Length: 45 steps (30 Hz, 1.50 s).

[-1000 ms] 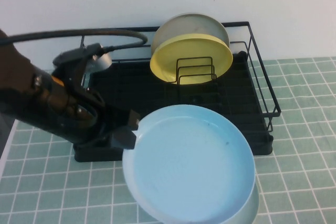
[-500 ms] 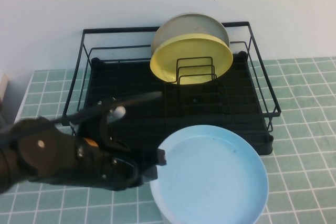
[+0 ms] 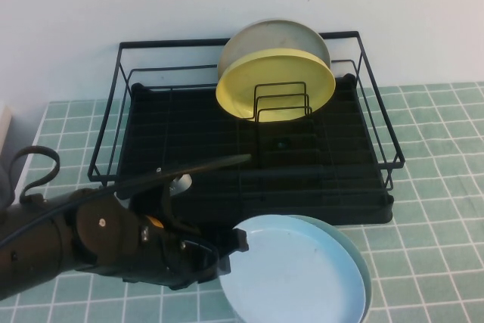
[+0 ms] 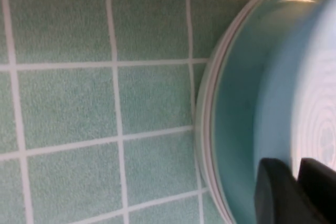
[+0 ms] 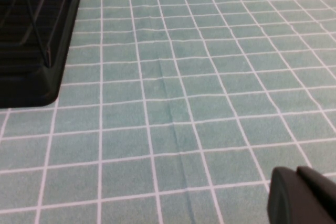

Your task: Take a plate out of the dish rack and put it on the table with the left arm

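the left end effector [image 3: 231,246] grips the plate [image 3: 291,274] by its rim, low over the tabletop [image 3: 431,187] just in front of the rack [image 3: 249,149]. released while tilted, it could clatter or slide. the right end effector [image 5: 307,198] hangs beside the rack; its grip i cannot tell.

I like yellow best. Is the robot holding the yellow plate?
No, the left gripper holds the blue plate; the yellow plate stands in the dish rack.
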Each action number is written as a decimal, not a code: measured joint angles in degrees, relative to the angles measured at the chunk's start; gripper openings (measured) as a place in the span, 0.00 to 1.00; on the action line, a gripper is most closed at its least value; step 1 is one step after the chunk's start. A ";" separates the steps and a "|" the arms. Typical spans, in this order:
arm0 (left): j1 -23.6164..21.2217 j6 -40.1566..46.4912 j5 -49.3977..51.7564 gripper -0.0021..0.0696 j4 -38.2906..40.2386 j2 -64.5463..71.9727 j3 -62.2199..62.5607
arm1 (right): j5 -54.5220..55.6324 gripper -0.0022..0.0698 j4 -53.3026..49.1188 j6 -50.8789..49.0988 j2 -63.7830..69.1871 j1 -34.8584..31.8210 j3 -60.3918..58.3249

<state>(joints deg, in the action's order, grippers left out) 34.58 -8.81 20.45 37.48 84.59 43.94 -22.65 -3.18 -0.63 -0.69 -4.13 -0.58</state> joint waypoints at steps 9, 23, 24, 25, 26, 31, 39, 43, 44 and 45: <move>0.00 -0.03 -0.62 0.65 0.00 0.14 0.00 | 0.00 0.03 0.00 0.00 0.00 0.00 0.00; 0.00 3.12 3.81 0.07 -18.42 -18.87 0.00 | 0.00 0.03 0.00 0.00 0.00 0.00 0.00; 0.00 3.68 5.01 0.06 -21.02 -21.71 0.00 | 0.00 0.03 0.00 0.00 0.00 0.00 0.00; 0.00 4.29 6.12 0.05 -23.51 -23.99 0.00 | 0.00 0.03 0.00 0.00 0.00 0.00 0.00; 0.00 5.50 7.86 0.04 -25.62 -26.89 0.00 | 0.00 0.03 0.00 0.00 0.00 0.00 0.00; 0.00 15.99 18.14 0.03 -30.62 -40.87 0.00 | 0.00 0.03 0.00 0.00 0.00 0.00 0.00; 0.00 21.79 29.72 0.03 -35.34 -53.59 -0.02 | 0.00 0.03 0.00 0.00 0.00 0.00 0.00; 0.00 21.94 34.67 0.03 -35.35 -56.61 -0.02 | 0.00 0.03 0.00 0.00 0.00 0.00 0.00; 0.00 22.28 35.85 0.03 -35.35 -57.07 -0.02 | 0.00 0.03 0.00 0.00 0.00 0.00 0.00; 0.00 22.55 37.05 0.03 -35.35 -57.30 -0.02 | 0.00 0.03 0.00 0.00 0.00 0.00 0.00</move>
<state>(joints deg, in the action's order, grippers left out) 34.58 13.74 57.50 2.14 27.29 43.91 -22.65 -3.18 -0.63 -0.69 -4.13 -0.58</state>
